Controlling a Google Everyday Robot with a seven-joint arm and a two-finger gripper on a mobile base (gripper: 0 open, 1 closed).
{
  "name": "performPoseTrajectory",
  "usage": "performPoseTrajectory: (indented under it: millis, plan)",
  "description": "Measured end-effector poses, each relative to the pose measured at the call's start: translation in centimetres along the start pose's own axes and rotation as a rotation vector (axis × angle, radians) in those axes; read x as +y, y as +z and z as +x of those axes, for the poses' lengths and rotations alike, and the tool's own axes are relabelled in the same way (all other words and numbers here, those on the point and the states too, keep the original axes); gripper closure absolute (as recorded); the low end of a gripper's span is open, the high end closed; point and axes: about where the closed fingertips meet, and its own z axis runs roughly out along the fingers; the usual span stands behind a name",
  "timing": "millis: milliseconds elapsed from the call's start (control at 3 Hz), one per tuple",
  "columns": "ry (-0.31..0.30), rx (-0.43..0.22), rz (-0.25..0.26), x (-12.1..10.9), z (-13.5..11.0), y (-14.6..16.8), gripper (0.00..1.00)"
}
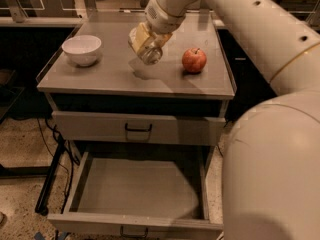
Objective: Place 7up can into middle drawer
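The gripper (144,43) was found above the grey cabinet top (120,79), a little left of its middle, at the end of the cream-coloured arm (240,14) that reached in from the upper right. Its two fingers were clamped on the 7up can (151,55), one on each side of the can's body. The can was tilted, with one shiny metal end turned down and toward the camera. It appeared to be held clear of the surface, with a pale patch lying on the top directly beneath it. A white bowl (81,49) stood upright on the left part of the same top, well apart from the can. A red apple (194,60) rested on the right part, near the can but not touching it. Below the top, the upper drawer front (100,126) was closed and carried a black handle (138,129). Beneath it, the middle drawer (137,189) stood pulled out toward the camera, its flat grey floor and low side walls exposed, and its front panel ran along the bottom edge of the view. The robot's large pale body (275,174) filled the right foreground. Dark cables (50,149) ran down along the floor at the cabinet's left side.
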Motion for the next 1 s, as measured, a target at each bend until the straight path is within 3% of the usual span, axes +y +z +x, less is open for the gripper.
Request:
performPoseTrajectory:
  millis: [333, 1000]
  plan:
    - [-0.029, 0.002, -0.006, -0.10, 0.26, 0.10, 1.00]
    - [-0.026, 0.010, -0.001, 0.00, 0.24, 0.39, 1.00]
